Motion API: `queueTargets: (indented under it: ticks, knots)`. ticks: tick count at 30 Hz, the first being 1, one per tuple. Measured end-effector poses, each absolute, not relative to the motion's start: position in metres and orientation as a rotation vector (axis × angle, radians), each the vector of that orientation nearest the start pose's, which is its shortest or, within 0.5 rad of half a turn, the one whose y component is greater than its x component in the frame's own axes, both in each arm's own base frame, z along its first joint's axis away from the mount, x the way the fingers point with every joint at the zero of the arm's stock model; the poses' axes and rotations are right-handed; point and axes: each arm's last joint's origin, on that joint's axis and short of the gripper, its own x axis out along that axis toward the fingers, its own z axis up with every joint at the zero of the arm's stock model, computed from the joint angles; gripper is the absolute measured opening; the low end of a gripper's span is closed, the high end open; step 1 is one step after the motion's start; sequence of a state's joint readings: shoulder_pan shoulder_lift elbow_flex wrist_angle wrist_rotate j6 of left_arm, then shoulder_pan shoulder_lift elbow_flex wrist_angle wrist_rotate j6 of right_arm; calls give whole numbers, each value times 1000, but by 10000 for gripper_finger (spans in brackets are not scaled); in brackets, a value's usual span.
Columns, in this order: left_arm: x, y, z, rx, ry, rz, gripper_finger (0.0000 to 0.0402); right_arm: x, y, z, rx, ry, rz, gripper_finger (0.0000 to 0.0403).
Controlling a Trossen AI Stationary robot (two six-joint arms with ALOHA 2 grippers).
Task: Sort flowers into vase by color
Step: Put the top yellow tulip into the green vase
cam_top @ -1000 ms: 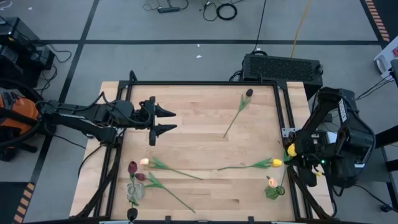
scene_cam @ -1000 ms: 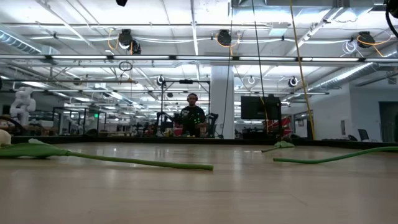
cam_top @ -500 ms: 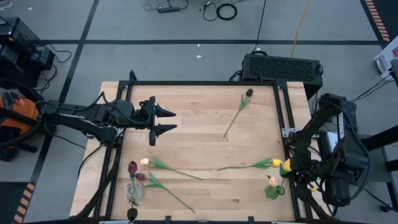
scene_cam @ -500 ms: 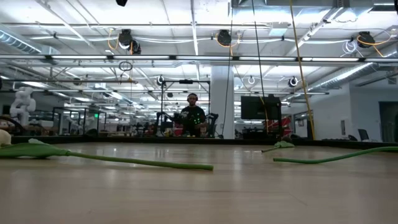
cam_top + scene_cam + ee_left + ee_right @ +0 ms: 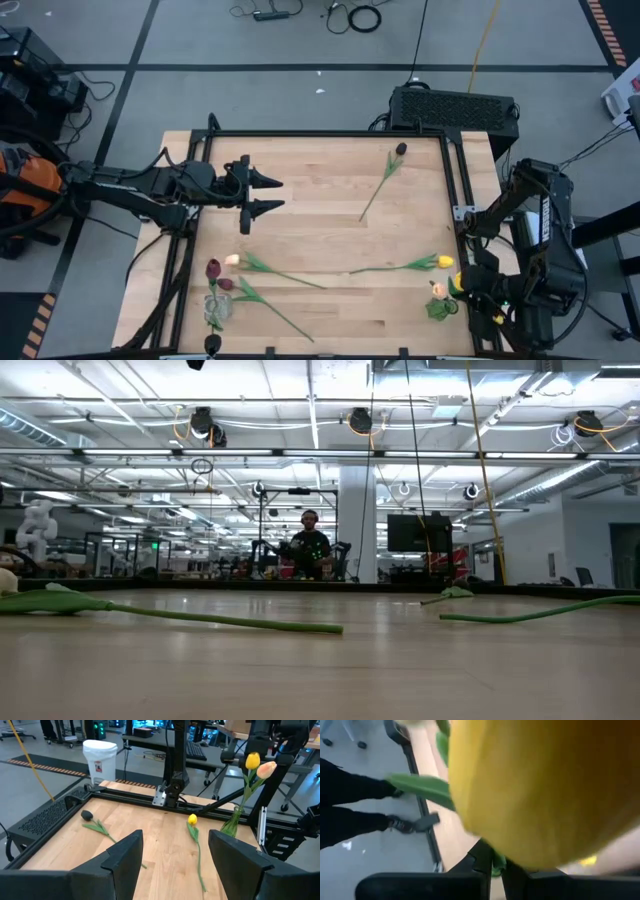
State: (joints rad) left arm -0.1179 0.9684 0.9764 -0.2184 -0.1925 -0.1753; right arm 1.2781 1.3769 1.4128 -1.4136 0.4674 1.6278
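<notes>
Right hand (image 5: pixel 467 287), lower right of high view, closed on yellow tulip (image 5: pixel 253 760) stem at right vase (image 5: pixel 233 823); peach tulip (image 5: pixel 266 768) already in.

Left hand (image 5: pixel 268 195) open, waiting upper left.

Unsorted on surface (image 5: pixel 330 235): dark tulip (image 5: pixel 401 149), second yellow (image 5: pixel 444 262), second peach (image 5: pixel 232 260), maroon tulip (image 5: pixel 226 284).

Judged: about halfway.

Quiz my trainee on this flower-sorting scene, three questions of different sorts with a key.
1. True or false: the left gripper stands open above the table.
2. Which heads rise above the right-hand vase? A) one yellow, one peach; B) two dark red; C) one peach only.
3. What shade is the head of the lone tulip lying nearest the black box?

Key: 1 true. 2 A, the yellow tulip and the peach tulip. 3 dark, almost black.
</notes>
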Motion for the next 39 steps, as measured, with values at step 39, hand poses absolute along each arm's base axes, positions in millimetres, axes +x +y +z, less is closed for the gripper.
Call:
queueTargets:
  ticks: [39]
  knots:
    - [208, -19, 363, -142, 200, 99, 234, 75, 230, 339, 621, 1322, -162, 180]
